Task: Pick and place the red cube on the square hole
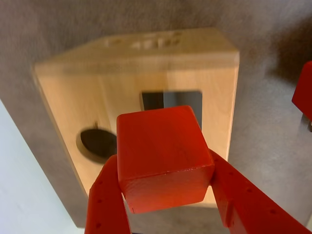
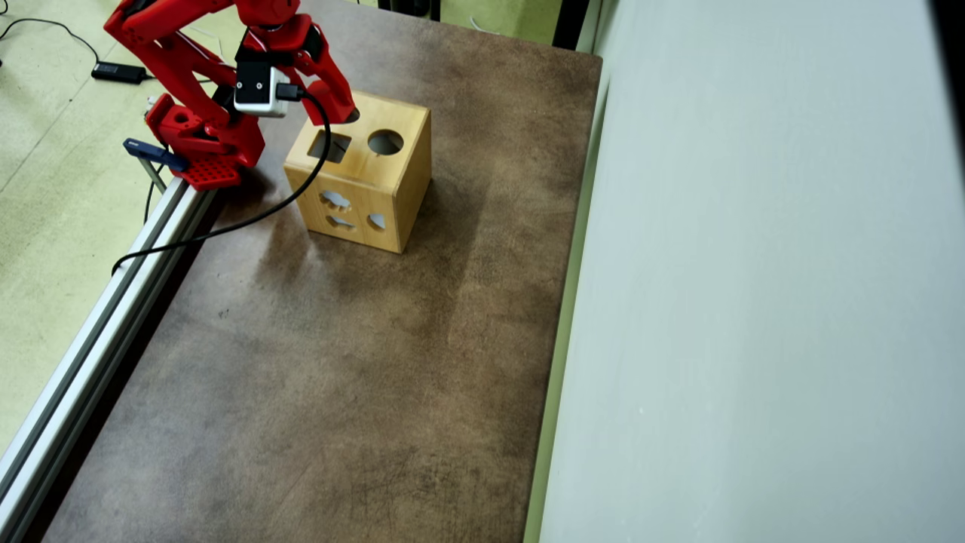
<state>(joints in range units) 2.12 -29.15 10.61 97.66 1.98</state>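
In the wrist view the red cube (image 1: pixel 163 158) sits clamped between my two red fingers (image 1: pixel 105 204), so my gripper (image 1: pixel 163 165) is shut on it. It hangs just above the top of the light wooden box (image 1: pixel 68 97). The square hole (image 1: pixel 170 99) shows dark directly behind the cube's far edge, partly covered by it. To its left lies a round hole (image 1: pixel 97 143). From overhead, my gripper (image 2: pixel 341 111) hovers at the box's (image 2: pixel 377 188) far-left top edge, beside the square hole (image 2: pixel 329 146); there the cube is hidden by the arm.
The box stands on a brown mat (image 2: pixel 339 362). An aluminium rail (image 2: pixel 98 317) runs along the mat's left side and a pale wall (image 2: pixel 754 302) along its right. A black cable (image 2: pixel 249 219) hangs from the wrist camera. The arm's base (image 2: pixel 203 143) is left of the box.
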